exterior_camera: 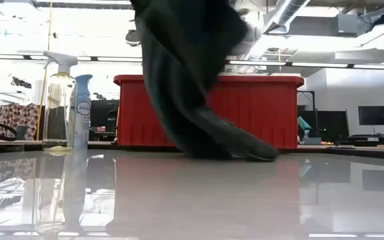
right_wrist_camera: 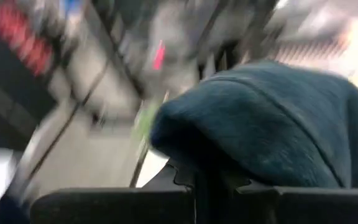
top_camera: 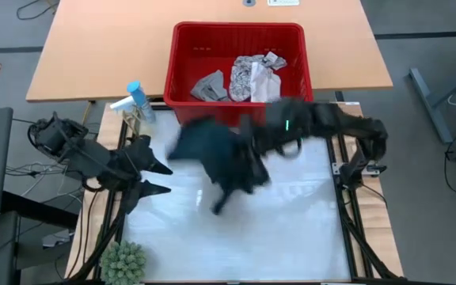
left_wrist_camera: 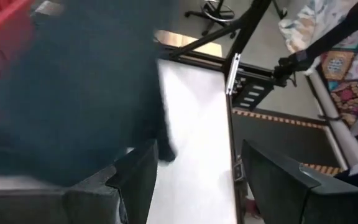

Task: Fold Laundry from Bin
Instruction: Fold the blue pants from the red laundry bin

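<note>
The red bin (top_camera: 182, 63) stands at the table's far edge. In it lie a white-grey patterned cloth (top_camera: 253, 75) and a small grey cloth (top_camera: 210, 85). A large dark garment (top_camera: 220, 158) hangs over the middle of the table from my right gripper (top_camera: 250, 146), which is shut on it and reaches in from the right. The garment also fills the upper middle of the low view (exterior_camera: 185, 73) and the left of the left wrist view (left_wrist_camera: 73, 87). My left gripper (top_camera: 163, 178) stands open at the table's left, just short of the garment, with nothing between its fingers (left_wrist_camera: 135, 180). My right gripper pinches a bunched part of the dark garment (right_wrist_camera: 229, 168) between its two fingers; the cloth bulges up over them (right_wrist_camera: 260, 118). The fingers slant downward from the table's right side. The garment hangs below them, and its lower end (exterior_camera: 245, 148) lies on the table.
A clear spray bottle (exterior_camera: 59, 100) and a blue-white spray can (exterior_camera: 80, 110) stand at the far left, beside the bin. A small green plant (top_camera: 125, 261) sits at the near left corner. A wooden table (top_camera: 93, 47) lies behind the bin.
</note>
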Tool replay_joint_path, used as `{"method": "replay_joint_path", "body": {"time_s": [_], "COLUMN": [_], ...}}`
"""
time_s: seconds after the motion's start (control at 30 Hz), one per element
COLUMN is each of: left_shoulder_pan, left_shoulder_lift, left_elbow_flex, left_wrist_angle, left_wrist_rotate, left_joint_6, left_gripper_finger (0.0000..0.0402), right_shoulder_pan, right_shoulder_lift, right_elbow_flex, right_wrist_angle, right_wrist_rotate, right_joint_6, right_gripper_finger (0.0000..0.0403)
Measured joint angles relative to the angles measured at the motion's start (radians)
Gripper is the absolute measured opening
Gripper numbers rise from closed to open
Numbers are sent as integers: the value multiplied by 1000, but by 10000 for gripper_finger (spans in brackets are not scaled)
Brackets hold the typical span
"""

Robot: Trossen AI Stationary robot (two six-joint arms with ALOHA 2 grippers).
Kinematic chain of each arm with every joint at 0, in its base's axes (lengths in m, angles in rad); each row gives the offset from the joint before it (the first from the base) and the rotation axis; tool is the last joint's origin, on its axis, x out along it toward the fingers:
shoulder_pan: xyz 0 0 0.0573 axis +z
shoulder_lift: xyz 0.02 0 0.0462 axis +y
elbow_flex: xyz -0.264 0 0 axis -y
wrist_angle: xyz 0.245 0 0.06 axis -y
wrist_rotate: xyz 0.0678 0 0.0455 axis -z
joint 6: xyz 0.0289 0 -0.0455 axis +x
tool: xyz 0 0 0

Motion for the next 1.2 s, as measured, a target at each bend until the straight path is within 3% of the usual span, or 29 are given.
{"method": "replay_joint_path", "body": {"time_s": [0.1,0.3,0.4,0.63,0.77,0.93,1.1,1.2], "left_shoulder_pan": [-19,-29,4,86,173,319,511,640], "left_shoulder_lift": [1,40,74,205,307,393,385,382], "left_elbow_flex": [0,-15,-54,-127,-156,-241,-382,-479], "left_wrist_angle": [-12,-27,-7,81,152,363,586,761], "left_wrist_rotate": [-62,-169,-171,-302,-197,24,226,459], "left_joint_6": [1,30,76,156,326,445,437,336], "left_gripper_finger": [221,221,221,221,222,235,247,248], "right_shoulder_pan": [133,394,506,662,700,727,771,791], "right_shoulder_lift": [11,7,7,7,7,7,7,7], "right_elbow_flex": [-75,-292,-394,-593,-639,-648,-649,-649], "right_wrist_angle": [-141,-139,-138,-188,-193,-172,-131,-130], "right_wrist_rotate": [-2,41,71,86,89,110,220,265], "right_joint_6": [74,339,519,990,1168,1276,1321,1360], "right_gripper_finger": [40,42,74,162,215,268,277,278]}}
